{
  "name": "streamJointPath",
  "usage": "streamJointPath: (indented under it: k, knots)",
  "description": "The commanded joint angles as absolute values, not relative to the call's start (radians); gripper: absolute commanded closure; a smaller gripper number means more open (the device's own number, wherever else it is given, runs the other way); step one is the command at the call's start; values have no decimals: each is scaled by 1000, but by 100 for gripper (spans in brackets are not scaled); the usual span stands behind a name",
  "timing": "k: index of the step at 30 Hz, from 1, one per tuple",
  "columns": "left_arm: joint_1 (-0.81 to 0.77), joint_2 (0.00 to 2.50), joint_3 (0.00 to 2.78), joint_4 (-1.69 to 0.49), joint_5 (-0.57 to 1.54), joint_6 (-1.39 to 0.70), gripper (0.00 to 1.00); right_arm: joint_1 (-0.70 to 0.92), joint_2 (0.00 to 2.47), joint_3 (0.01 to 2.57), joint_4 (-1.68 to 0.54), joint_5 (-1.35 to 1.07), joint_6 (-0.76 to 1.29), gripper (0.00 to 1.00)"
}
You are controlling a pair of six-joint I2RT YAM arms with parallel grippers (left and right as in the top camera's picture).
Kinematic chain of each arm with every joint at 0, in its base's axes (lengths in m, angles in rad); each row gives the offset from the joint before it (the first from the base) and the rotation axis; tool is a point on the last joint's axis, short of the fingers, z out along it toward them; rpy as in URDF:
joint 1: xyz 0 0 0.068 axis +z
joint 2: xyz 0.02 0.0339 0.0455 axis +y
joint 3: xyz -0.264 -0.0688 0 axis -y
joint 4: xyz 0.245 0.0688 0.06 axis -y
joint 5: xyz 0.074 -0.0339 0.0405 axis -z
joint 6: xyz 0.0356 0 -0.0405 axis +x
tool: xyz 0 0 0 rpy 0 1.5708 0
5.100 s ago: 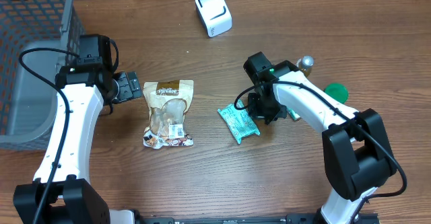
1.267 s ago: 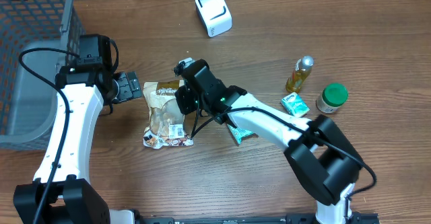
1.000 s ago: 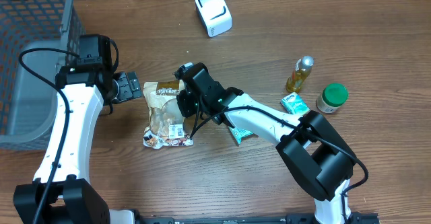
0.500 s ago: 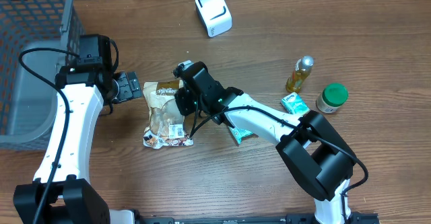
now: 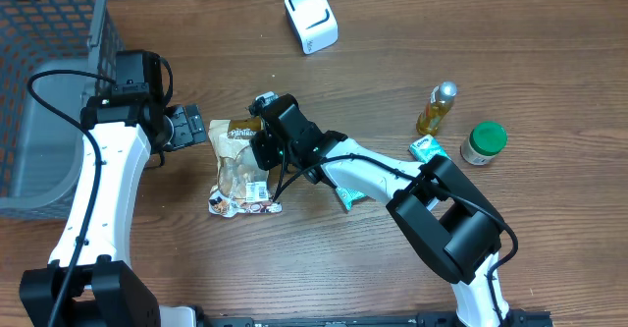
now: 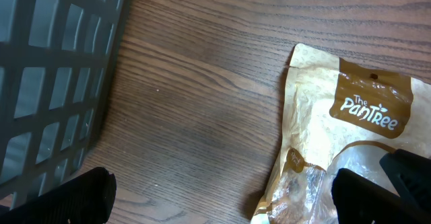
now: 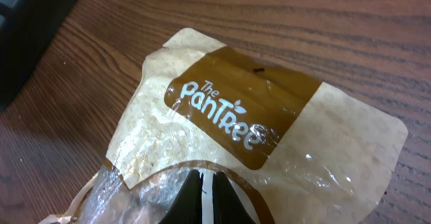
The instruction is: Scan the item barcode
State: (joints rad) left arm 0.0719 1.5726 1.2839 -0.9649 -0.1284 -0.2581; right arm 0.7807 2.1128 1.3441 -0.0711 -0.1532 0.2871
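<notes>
Pouch (image 5: 245, 165) lies flat on the desk (image 5: 373, 278). Left tool (image 5: 186, 128) gapes empty at its 9 o'clock. Right tool (image 7: 202, 192) is pinched closed, holding nothing, tips over the film. It should open, then grip an edge.

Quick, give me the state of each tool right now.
Left tool: open, holding nothing, beside the snack pouch.
Right tool: shut, tips over the pouch; no grip on it can be seen.
</notes>
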Motion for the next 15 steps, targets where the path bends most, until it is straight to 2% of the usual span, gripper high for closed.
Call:
streamJointPath:
  k: [1, 15]
  knots:
    - [65, 1566, 1298, -964, -138, -247, 0, 785, 2122, 1342, -36, -158, 282, 96]
    - [65, 1566, 1298, -964, -138, -247, 1, 765, 2155, 1342, -47, -154, 287, 96]
